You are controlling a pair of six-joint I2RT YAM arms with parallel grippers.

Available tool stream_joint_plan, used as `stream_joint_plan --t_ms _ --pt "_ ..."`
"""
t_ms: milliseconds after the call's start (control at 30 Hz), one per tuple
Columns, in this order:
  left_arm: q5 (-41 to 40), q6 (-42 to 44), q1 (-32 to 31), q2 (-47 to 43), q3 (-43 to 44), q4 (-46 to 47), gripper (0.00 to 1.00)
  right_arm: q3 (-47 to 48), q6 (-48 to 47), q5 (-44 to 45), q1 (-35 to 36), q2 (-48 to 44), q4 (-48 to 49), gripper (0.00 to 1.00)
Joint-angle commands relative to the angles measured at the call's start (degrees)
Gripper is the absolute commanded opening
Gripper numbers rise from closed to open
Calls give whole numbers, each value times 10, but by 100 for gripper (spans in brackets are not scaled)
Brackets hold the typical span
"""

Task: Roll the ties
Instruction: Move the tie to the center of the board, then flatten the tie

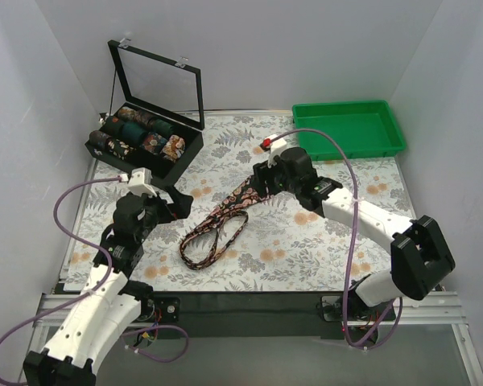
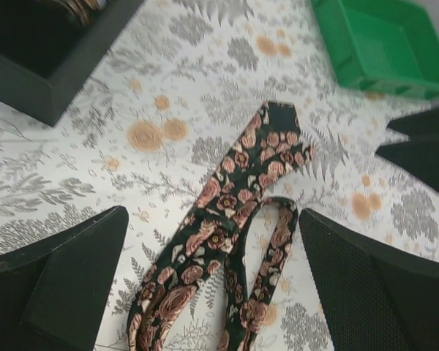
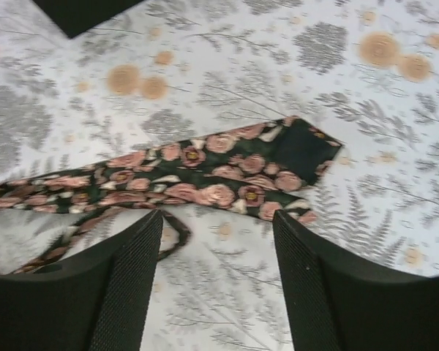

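Note:
A dark tie with a pink-tan rose print (image 1: 217, 229) lies flat and loosely doubled on the floral cloth at the centre. Its wide end (image 3: 234, 172) points toward my right gripper (image 1: 258, 186), which is open and empty well above that end; in the right wrist view the gripper (image 3: 218, 218) is high over the tie. My left gripper (image 1: 177, 205) is open and empty to the left of the tie. In the left wrist view the tie (image 2: 241, 190) runs between the spread fingers of that gripper (image 2: 212, 216). Several rolled ties (image 1: 137, 133) sit in a black box.
The black box (image 1: 97, 151) with its clear lid raised stands at the back left, and its corner shows in the left wrist view (image 2: 51, 66). A green tray (image 1: 350, 129) stands at the back right and also shows in the left wrist view (image 2: 373, 44). White walls enclose the table.

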Motion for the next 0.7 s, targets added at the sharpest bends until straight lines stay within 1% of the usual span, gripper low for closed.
stream_joint_plan --t_ms 0,100,133,233,333,467,567,667 --pt "83 9 0 41 13 3 98 -2 -65 -9 -38 30 -9 56" --pt "105 12 -1 65 17 3 98 23 -78 -33 -57 80 -9 51" --pt "106 12 0 67 16 4 98 31 -77 -42 -60 93 -9 46" --pt "106 11 0 69 13 5 98 61 -76 -51 -63 144 -9 38" --pt "107 12 0 71 11 5 97 87 -66 -69 -63 191 1 35" --pt "103 15 0 74 13 4 97 113 -52 -78 -62 247 14 34" --pt "104 18 0 74 13 4 97 126 -36 -87 -63 272 33 31" --pt "106 18 -1 74 12 3 97 132 -15 -95 -64 291 51 31"
